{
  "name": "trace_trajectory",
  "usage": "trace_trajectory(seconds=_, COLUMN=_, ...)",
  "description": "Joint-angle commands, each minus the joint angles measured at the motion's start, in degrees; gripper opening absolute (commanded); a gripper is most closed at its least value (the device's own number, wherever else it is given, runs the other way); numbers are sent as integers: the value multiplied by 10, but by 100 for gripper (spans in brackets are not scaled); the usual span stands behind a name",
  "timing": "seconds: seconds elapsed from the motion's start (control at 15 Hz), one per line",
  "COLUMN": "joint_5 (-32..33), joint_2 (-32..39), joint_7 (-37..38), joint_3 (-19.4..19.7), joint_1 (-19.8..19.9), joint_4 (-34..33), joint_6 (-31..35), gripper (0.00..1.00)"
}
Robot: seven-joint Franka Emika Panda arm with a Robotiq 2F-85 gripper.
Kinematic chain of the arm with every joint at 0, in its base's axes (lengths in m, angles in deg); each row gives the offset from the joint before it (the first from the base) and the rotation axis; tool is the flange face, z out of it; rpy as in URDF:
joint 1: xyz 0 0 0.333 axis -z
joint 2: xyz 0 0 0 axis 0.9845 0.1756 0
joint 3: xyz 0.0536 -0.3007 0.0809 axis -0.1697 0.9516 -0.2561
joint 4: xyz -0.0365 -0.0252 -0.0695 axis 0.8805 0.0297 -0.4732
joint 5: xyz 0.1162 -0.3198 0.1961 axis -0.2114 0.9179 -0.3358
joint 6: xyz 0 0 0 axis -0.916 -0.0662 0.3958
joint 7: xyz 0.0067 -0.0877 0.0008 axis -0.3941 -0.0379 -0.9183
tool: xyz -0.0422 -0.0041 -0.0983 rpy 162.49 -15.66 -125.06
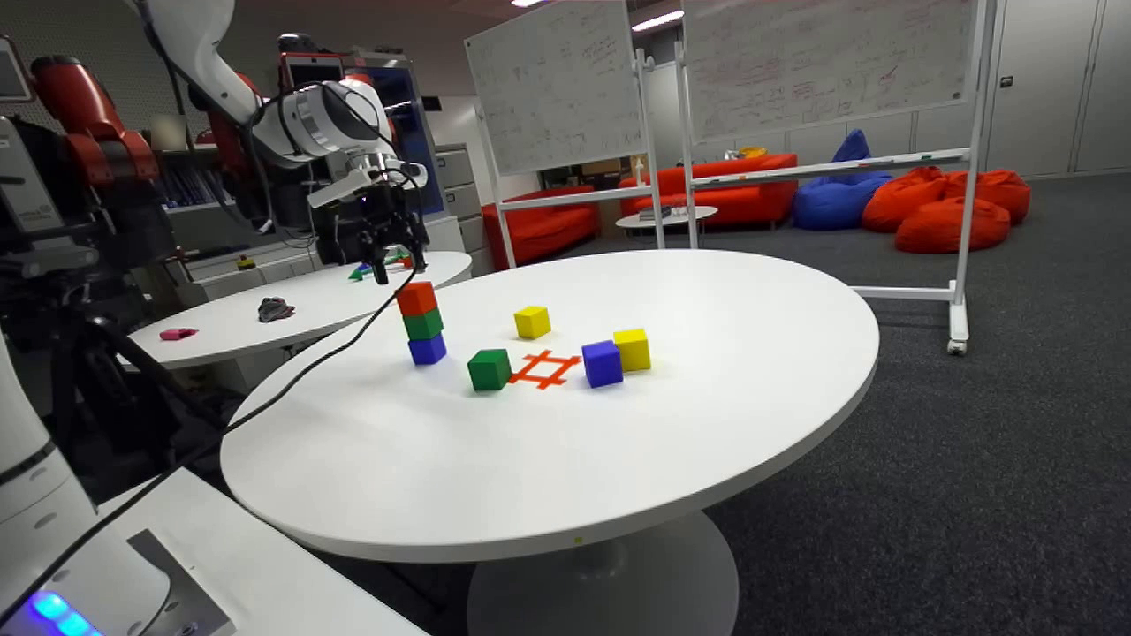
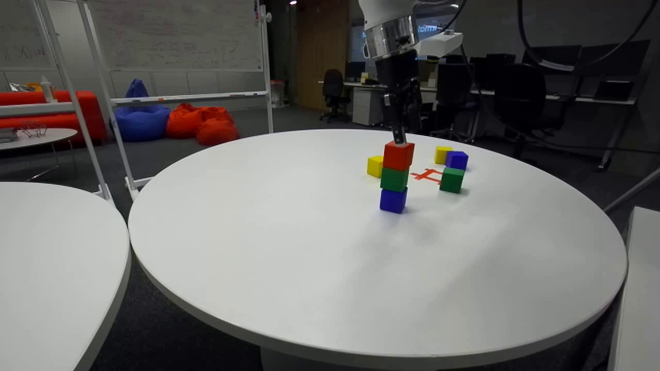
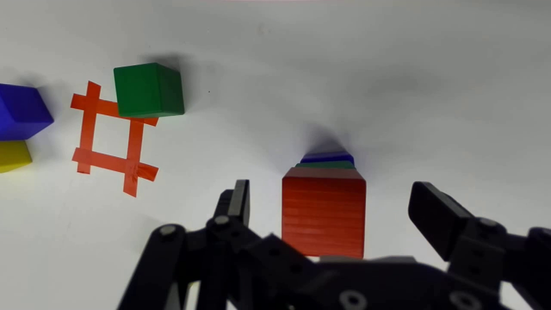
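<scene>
We find the gripper with jaws spread wide, gripping nothing; in the wrist view they stand left and right of the red cube, apart from it. The red cube tops a green cube, itself on a blue cube, at left on the round table in an exterior view. We judge progress as three cubes stacked, four not: a loose green cube left of the taped grid, a loose yellow cube on its far side, a loose blue cube and a second yellow cube at right.
</scene>
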Motion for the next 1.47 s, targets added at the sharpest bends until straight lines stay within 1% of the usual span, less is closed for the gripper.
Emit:
trace_trajectory(seconds=0.0, joint_5=-3, joint_2=7, joint_7=-6, joint_3=-1, joint_1=3, joint_4=-5, joint_6=-4, gripper=100)
trace_trajectory(seconds=1.33, joint_5=2, joint_2=26, joint_7=-6, joint_3=3, joint_1=1, joint_4=-12, joint_6=-12, gripper=100)
trace_trajectory(seconds=1.4, joint_5=0, joint_2=21, joint_7=0, joint_3=2, joint_1=0, joint_4=-2, joint_6=-1, gripper=100)
